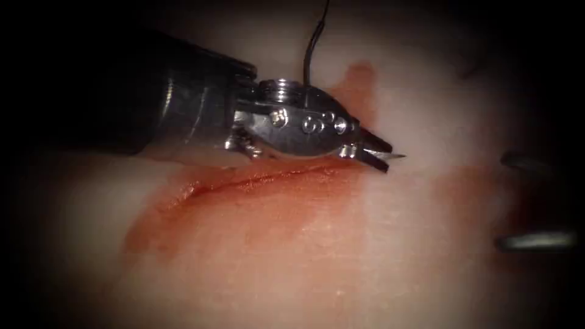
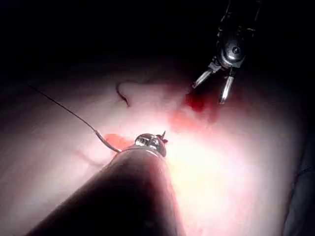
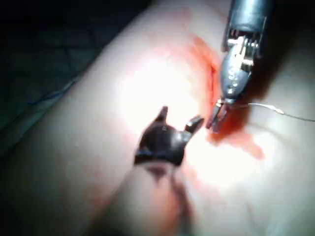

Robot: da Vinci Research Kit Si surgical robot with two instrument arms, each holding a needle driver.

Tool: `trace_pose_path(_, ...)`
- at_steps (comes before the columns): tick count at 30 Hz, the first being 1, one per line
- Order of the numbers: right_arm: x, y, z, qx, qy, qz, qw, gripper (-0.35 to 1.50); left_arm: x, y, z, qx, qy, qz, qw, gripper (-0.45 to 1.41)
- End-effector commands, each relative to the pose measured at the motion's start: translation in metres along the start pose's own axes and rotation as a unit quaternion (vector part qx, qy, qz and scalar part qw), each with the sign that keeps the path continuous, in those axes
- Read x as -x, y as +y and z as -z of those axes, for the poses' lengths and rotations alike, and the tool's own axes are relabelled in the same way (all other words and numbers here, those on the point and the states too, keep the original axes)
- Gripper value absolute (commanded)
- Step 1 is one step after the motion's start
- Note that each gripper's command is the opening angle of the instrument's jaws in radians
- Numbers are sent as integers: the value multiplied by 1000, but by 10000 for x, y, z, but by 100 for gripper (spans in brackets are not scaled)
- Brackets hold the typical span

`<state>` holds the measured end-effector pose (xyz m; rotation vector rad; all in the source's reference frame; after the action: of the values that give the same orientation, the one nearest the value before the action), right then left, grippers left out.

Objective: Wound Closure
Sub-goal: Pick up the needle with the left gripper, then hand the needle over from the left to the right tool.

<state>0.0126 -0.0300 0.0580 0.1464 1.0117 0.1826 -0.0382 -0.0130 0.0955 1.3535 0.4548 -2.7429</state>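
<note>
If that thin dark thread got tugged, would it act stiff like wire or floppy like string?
Probably floppy: the thread runs across the tissue in a loose, bending line. Likely very light, since it simply trails from the needle, which the left hand grips near its tip. Red fluid nearby might make it slippery. The right hand holds nothing.

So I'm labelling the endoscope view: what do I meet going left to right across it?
Left tool's shaft → its wrist → its jaws shut on the needle, tip pointing right, out of the tissue → right tool's open jaws at the right edge, holding nothing.
</note>
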Motion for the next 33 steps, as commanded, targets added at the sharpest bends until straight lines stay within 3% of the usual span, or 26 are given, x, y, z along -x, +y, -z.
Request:
trace_pose_path(1, 2, -4, -10, 0, 1, -4, 1000, 71, 2, 5, -3, 3, 7, -6, 1000, -45)
trace_pose_path(6, -2, 7, -26, -10, 15, -35, 999, 66, 9, 48, 21, 24, 67, -37, 997, -45)
trace_pose_path(11, -10, 27, -53, -49, 56, -83, 994, 64, 14, 80, 38, 43, 122, -76, 989, -45)
trace_pose_path(15, -25, 45, -97, -86, 114, -147, 979, 61, 21, 88, 51, 45, 182, -132, 973, -45)
trace_pose_path(20, -32, 56, -121, -109, 139, -177, 968, 61, 25, 89, 48, 44, 243, -167, 954, -45)
trace_pose_path(24, -25, 63, -142, -119, 165, -218, 955, 61, 21, 94, 48, 52, 267, -190, 943, -45)
trace_pose_path(33, -6, 69, -173, -119, 183, -271, 937, 61, 11, 103, 48, 65, 280, -217, 933, -45)
